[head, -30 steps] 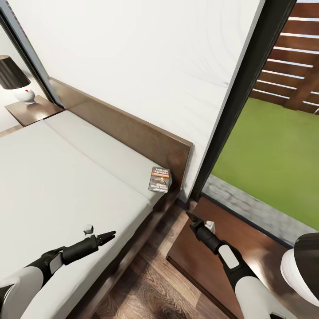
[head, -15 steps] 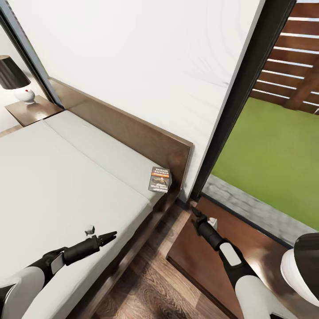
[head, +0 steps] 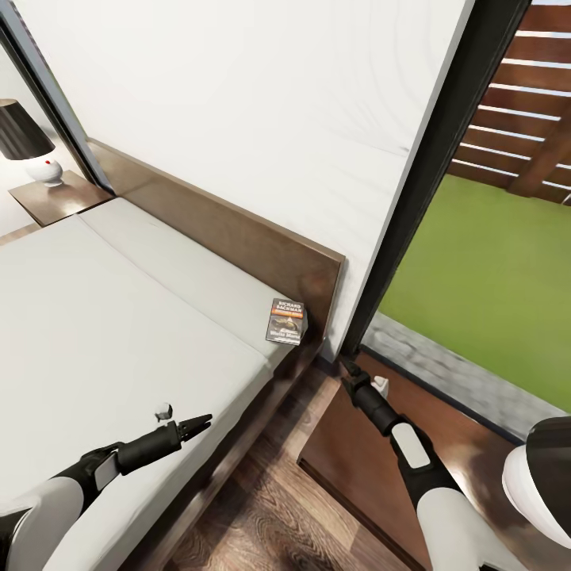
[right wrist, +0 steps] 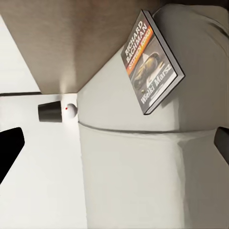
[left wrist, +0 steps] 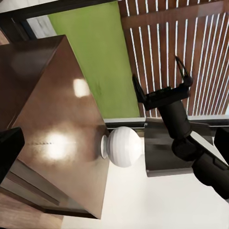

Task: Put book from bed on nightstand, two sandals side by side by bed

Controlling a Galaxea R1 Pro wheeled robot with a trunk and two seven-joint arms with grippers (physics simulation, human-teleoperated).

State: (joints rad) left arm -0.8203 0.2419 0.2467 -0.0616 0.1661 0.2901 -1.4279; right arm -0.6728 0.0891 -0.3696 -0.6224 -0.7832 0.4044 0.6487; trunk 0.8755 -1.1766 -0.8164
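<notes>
The book (head: 285, 321) lies flat on the pale grey mattress of the bed (head: 119, 317), in the corner by the headboard; its cover reads clearly in the right wrist view (right wrist: 152, 62). My right gripper (head: 347, 367) hovers open over the gap between the bed and the near nightstand (head: 349, 452), a short way from the book. The left wrist view shows that gripper (left wrist: 162, 86) with its fingers spread. My left gripper (head: 200, 421) is open above the mattress's near edge. The second nightstand (head: 55, 202) stands at the bed's far side. The sandals are out of view.
A lamp (head: 539, 476) with a white base (left wrist: 123, 145) sits on the near nightstand, another lamp (head: 28, 147) on the far one. A tall dark-framed window (head: 492, 238) shows grass and a slatted fence. A strip of wood floor (head: 262, 507) runs between bed and nightstand.
My right arm has reached forward, bringing its gripper closer to the bed's corner and the book. The left gripper has shifted only slightly. The book has not moved.
</notes>
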